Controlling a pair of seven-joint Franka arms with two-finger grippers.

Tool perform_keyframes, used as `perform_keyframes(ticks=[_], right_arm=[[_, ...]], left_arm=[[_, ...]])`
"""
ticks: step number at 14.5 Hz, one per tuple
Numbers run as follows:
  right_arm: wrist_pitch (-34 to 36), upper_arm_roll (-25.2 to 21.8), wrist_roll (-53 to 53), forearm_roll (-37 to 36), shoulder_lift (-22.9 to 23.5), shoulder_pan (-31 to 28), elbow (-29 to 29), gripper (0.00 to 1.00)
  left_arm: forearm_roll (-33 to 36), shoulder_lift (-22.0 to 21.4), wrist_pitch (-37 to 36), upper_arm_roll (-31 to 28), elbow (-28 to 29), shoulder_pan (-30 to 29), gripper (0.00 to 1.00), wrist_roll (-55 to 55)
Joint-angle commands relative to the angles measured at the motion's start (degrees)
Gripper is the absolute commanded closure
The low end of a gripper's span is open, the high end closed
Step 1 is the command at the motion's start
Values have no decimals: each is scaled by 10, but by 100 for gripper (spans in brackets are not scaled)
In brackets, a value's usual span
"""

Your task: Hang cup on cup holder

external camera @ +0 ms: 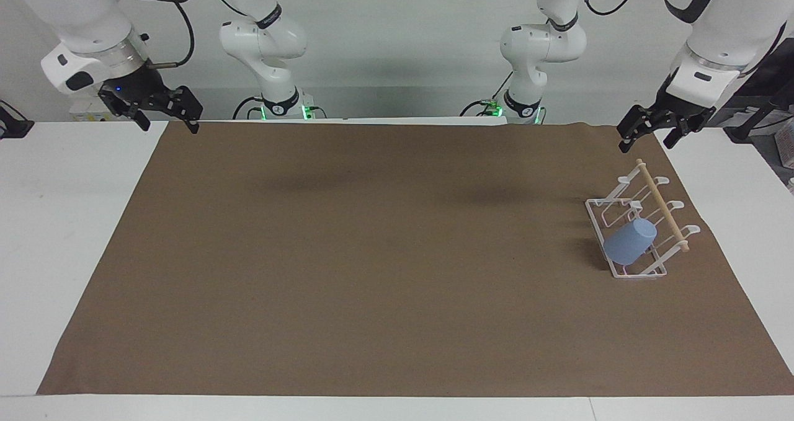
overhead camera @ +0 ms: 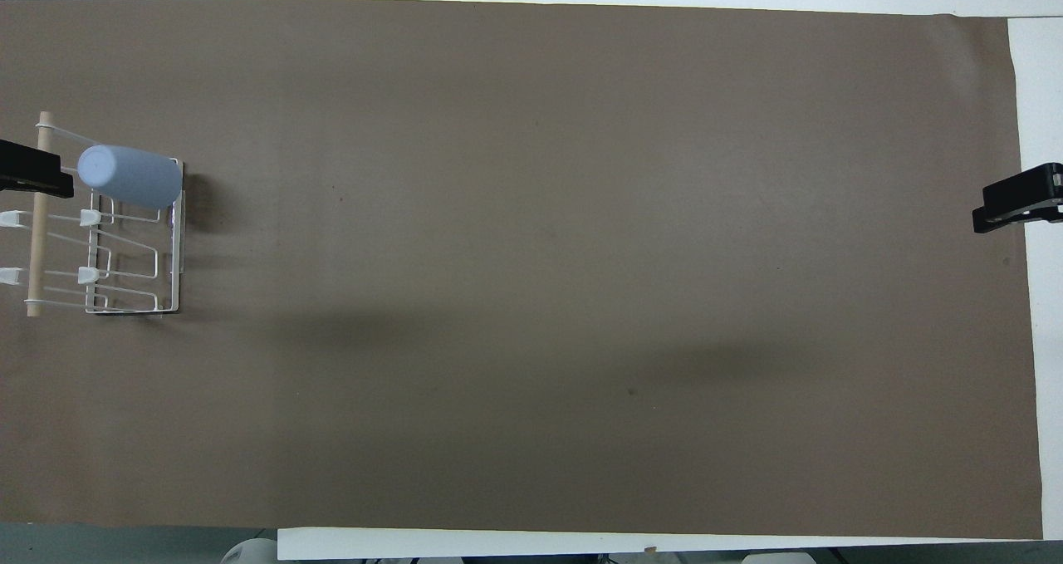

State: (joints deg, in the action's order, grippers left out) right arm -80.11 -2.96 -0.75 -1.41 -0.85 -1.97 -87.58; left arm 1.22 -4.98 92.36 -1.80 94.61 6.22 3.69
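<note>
Cup (external camera: pixel 630 248), light blue, hung upside down and slanted on a prong of cup holder (external camera: pixel 645 222), at the rack end farther from the robots; closed bottom up toward the wooden dowel (external camera: pixel 662 204), rim down near the wire base. Held by nothing.

Cup holder, white wire, standing on brown mat (external camera: pixel 384 266) toward the left arm's end of the table, close to the mat's side edge. Remaining prongs bare.

Left gripper (external camera: pixel 645 134) raised in the air over the rack's cup end, jaws spread wide, empty, clear of dowel and cup. Wrist pointed almost straight down. Only a black tip (overhead camera: pixel 29 169) seen from overhead, at the frame edge over the dowel's line.

Right gripper (external camera: pixel 166 112) up over the middle of the mat's opposite edge at the right arm's end, fingers apart, empty, waiting. Black tip (overhead camera: pixel 1021 198) at the frame edge in the overhead view.

Mat flat, covering most of white table (external camera: pixel 68 235); white strips bare at both ends and along the edge farthest from the robots. Plain light wall and both arm bases with green lights at the robots' side.

Whole middle of mat open between rack and right arm's end; soft arm shadows only.
</note>
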Motion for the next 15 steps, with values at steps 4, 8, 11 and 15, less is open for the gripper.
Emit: perform_keyframes(ticks=[4, 8, 11, 15], right_arm=[[-7, 1, -14, 9, -4, -6, -6, 1], [-7, 1, -14, 9, -4, -6, -6, 1], [-7, 1, -14, 8, -4, -6, -6, 1], [-10, 1, -13, 6, -4, -4, -6, 1]], left_arm=[[-8, -20, -1, 2, 18, -4, 0, -3], [-8, -20, -14, 1, 15, -5, 0, -5], [-8, -20, -27, 1, 15, -5, 0, -5], [-8, -20, -31, -1, 14, -9, 0, -3]])
